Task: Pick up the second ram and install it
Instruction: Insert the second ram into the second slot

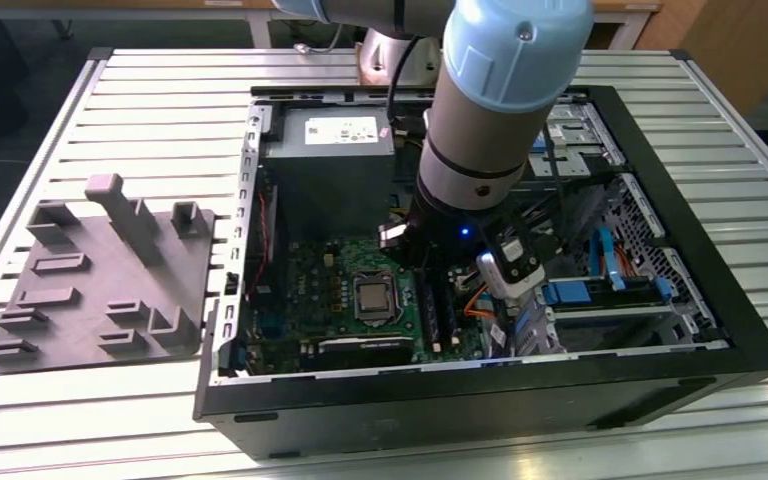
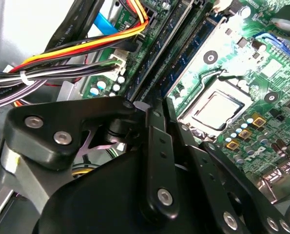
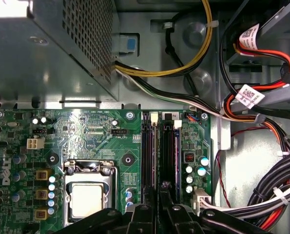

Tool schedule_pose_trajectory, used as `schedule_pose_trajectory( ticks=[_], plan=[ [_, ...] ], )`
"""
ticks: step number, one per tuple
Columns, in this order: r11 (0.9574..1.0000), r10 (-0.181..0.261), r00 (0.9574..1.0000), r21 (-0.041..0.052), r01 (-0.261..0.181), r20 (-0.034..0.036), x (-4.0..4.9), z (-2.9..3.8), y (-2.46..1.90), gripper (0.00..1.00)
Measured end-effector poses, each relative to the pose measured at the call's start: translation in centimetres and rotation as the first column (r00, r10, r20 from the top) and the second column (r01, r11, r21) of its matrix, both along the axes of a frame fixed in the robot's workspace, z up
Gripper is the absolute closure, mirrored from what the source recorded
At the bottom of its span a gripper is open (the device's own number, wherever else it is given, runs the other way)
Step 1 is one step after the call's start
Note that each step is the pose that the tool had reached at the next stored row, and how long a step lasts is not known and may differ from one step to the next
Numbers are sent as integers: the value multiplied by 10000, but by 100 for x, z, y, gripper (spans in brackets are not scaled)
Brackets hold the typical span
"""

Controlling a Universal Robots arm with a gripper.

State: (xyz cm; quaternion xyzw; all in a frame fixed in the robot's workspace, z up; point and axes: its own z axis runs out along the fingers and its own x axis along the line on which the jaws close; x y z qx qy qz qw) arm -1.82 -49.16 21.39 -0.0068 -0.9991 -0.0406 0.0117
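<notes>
My gripper (image 1: 427, 272) is low inside the open computer case, right over the black memory slots (image 3: 149, 151) beside the processor socket (image 3: 87, 200). Its fingers (image 3: 144, 214) stand close together, in line with the slots. In the second wrist view a slim dark blue-green stick, the second ram (image 2: 191, 46), runs out from the fingertips (image 2: 157, 122) along a slot rail. The gripper (image 2: 160, 108) looks shut on its near end. Whether the stick is seated in the slot I cannot tell.
The grey power supply (image 1: 324, 150) fills the case's far left corner. Cable bundles (image 3: 276, 195) and orange-yellow wires (image 2: 86, 46) lie close beside the slots. A grey moulded tray (image 1: 104, 280) sits on the slatted table at the exterior view's left.
</notes>
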Motion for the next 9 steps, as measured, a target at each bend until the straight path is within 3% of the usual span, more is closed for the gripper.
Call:
schedule_pose_trajectory(
  ticks=[4,9],
  plan=[
    [10000,0,10000,-3,0,-1,0,14,1,81],
    [10000,-1,10000,-1,1,0,0,140,0,81]
  ],
)
